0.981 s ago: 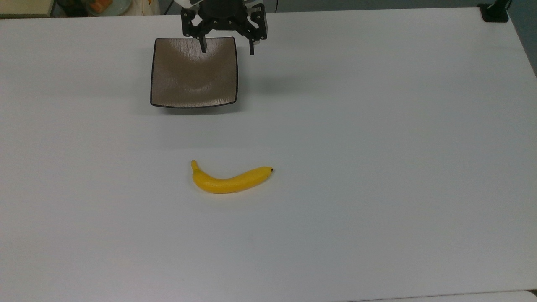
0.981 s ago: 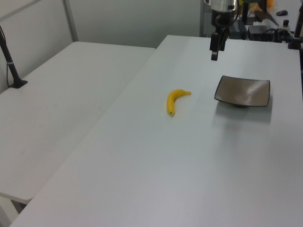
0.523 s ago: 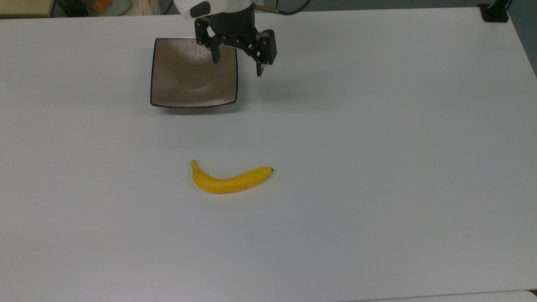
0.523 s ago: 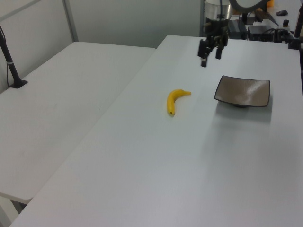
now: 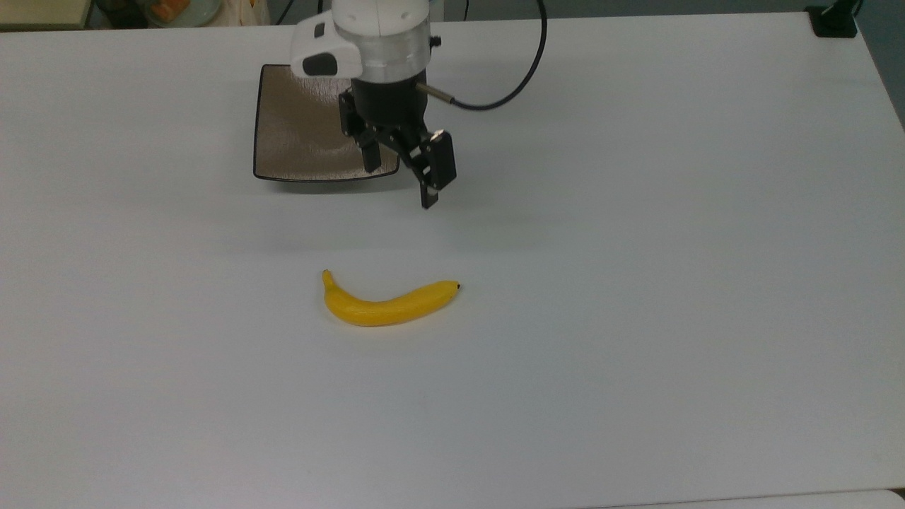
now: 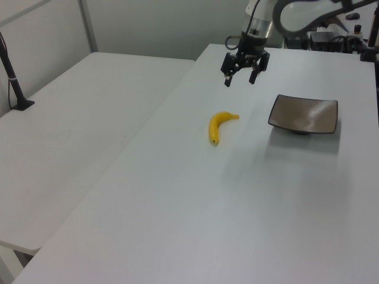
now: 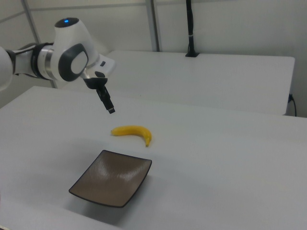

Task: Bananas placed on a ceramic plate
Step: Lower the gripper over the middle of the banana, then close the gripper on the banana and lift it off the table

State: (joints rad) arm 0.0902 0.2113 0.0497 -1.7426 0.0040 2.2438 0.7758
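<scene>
While I'm hanging mid-air btwn plate and fruit, my gripper (image 5: 399, 177) is spread wide, holding nothing — approach step, imo. Banana (image 5: 387, 305) lies flat on the white table (image 5: 636, 283), well apart from the ceramic plate (image 5: 297, 134), which is bare. Next I need to drop over its middle, fingers across the curve. Room: another white table w/ a black post in the left view — cluttered equipment just past the table's far edge.

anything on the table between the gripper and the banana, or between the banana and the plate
Nothing visible. The open gripper hangs in the air above bare white table between the ceramic plate and the banana. The banana lies alone on the table, apart from the empty plate, with bare table between them.
</scene>
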